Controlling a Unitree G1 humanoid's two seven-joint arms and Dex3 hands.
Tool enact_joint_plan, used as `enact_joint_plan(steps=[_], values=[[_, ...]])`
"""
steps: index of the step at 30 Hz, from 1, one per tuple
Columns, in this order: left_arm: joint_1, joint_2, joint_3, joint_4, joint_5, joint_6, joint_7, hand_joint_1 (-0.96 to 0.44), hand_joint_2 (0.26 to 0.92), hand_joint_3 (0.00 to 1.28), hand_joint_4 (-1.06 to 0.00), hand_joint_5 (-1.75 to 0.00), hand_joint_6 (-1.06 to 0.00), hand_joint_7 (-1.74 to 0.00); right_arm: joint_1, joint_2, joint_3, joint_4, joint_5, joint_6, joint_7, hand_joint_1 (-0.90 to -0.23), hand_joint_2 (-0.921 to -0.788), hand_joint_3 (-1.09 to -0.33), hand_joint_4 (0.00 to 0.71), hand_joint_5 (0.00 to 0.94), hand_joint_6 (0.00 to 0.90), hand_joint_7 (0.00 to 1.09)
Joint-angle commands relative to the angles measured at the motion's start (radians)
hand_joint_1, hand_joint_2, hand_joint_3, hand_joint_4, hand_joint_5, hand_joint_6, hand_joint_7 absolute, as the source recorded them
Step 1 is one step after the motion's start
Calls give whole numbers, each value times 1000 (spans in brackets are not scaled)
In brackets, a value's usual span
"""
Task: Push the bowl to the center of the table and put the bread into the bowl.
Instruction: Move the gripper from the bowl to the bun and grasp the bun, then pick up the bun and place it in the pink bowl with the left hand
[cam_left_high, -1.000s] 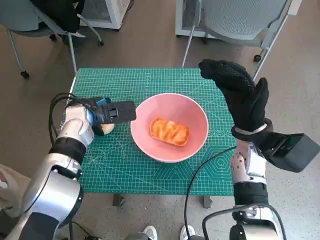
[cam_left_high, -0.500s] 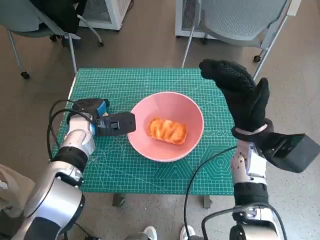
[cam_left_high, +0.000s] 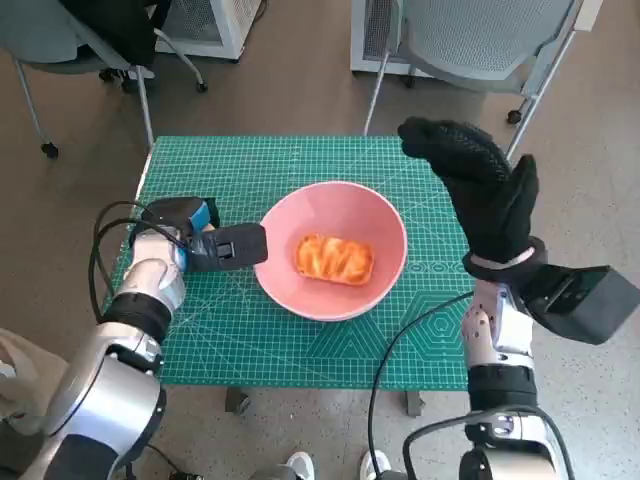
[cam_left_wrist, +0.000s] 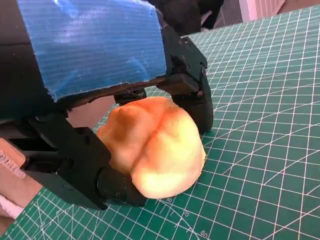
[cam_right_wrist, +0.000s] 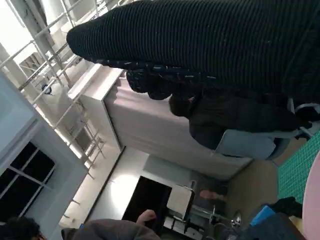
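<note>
Pink bowl (cam_left_high: 333, 249) — on the green cutting mat (cam_left_high: 300, 340), near the middle of the table, upright.

Bread, piece 1 (cam_left_high: 334, 258) — orange-brown glazed pastry lying flat in the bowl's bottom.

Bread, piece 2 (cam_left_wrist: 152, 146) — pale yellow roll with a browned crease, seen in the left wrist view resting on the mat, held between the black fingers (cam_left_wrist: 195, 95) of the left hand; hidden under that hand in the head view.

Left hand (cam_left_high: 200, 240) — blue tape on its back, low over the mat just beside the bowl's left rim, closed around the roll.

Right hand (cam_left_high: 480, 190) — black knitted glove, raised above the mat's right edge, fingers together and curled forward, nothing in it.

Surroundings — 2 grey chairs (cam_left_high: 480, 40) beyond the table; a person (cam_right_wrist: 235, 120) in dark clothing in the right wrist view.
</note>
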Motion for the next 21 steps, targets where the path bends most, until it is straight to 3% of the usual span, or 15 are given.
enact_joint_plan(steps=[1, 13, 21], values=[[-3, 18, 13, -5, -15, -2, -42, 2, 919, 100, -705, -1260, -563, -1114, 15, 1, 0, 14, -3, 9, -5, -690, -921, -835, 74, 0, -1, 283], [-41, 47, 48, -58, -45, 3, -99, 1, 918, 79, -684, -1244, -622, -1101, 2, 5, 5, 36, -14, -10, -4, -683, -921, -839, 72, 0, -1, 281], [-48, 81, 93, -194, -71, 30, -137, 1, 915, 78, -666, -1168, -643, -1178, -4, 7, 10, 41, -13, -15, 0, -683, -921, -844, 71, 0, -1, 279]])
